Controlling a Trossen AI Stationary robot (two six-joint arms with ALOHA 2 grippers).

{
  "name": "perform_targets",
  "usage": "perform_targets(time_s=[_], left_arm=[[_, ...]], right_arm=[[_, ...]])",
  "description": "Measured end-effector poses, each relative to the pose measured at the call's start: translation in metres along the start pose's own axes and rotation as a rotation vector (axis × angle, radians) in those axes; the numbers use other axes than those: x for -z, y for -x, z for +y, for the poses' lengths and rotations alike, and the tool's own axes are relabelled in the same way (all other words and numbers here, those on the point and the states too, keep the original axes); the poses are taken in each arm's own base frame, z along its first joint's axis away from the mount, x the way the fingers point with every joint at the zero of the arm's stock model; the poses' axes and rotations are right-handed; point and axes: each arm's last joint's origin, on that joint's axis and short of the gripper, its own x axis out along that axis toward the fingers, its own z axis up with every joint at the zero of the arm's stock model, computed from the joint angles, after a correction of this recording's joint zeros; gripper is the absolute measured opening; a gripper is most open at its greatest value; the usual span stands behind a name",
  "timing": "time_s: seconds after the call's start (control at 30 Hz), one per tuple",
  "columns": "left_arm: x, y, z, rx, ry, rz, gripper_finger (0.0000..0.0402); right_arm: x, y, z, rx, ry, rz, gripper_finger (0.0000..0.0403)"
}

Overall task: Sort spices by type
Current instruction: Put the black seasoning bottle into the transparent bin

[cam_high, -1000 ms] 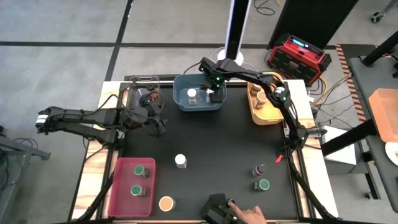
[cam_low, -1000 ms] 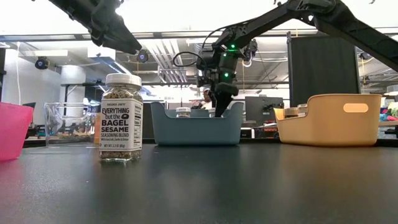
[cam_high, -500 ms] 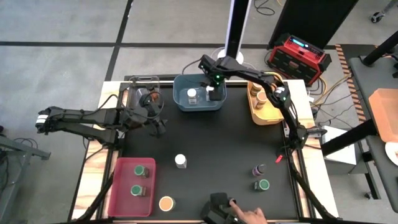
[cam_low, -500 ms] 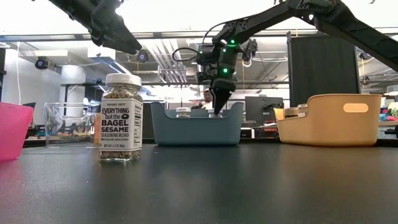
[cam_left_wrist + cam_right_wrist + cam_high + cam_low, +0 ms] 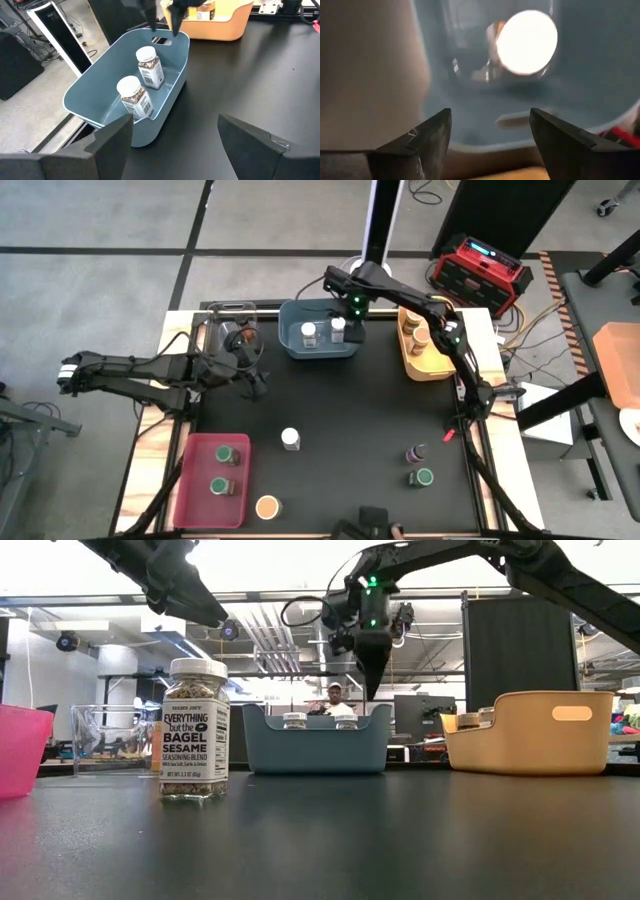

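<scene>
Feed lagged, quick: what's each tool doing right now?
Left tool: open, empty, near the clear bin.
Right tool: open, empty, above the blue bin.

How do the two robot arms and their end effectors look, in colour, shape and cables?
Both arms are dark, slim and jointed. The right end effector has tapered dark fingers, a green light above and looping black cables. The left end effector has two broad, flat dark fingers.

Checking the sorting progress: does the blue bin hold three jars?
No, the left wrist view shows only two white-lidded jars standing in the blue bin.
</scene>
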Motion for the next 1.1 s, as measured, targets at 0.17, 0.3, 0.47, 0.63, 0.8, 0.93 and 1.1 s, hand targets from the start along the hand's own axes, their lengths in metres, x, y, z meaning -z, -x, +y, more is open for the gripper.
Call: perform_targets(time_s=[0.17,0.3,0.47,0.63,0.8,0.93,1.1], left_arm=[[0.000,0.000,0.000,0.000,0.000,0.000,0.0275],[0.000,0.000,0.000,0.000,0.003,0.000,0.0275],[0.000,0.000,0.000,0.001,0.017,0.000,0.0275],[0.000,0.000,0.000,0.001,0.029,0.000,0.0274],[0.000,0.000,0.000,0.001,0.039,0.000,0.0275],[0.000,0.000,0.000,0.001,0.055,-0.001,0.0275],[0.000,0.000,-0.001,0.006,0.079,-0.006,0.0275]], right_arm=[[0.000,0.018,0.023,-0.007,-0.076,0.003,0.0243],[-0.002,0.039,0.053,-0.001,-0.090,-0.044,0.0232],[-0.005,0.064,0.102,-0.006,-0.065,-0.121,0.0219],[-0.005,0.082,0.156,-0.027,0.020,-0.187,0.0208],[0.000,0.094,0.209,-0.059,0.105,-0.227,0.0198],[0.002,0.098,0.244,-0.085,0.172,-0.277,0.0194],[0.005,0.089,0.276,-0.110,0.202,-0.271,0.0196]])
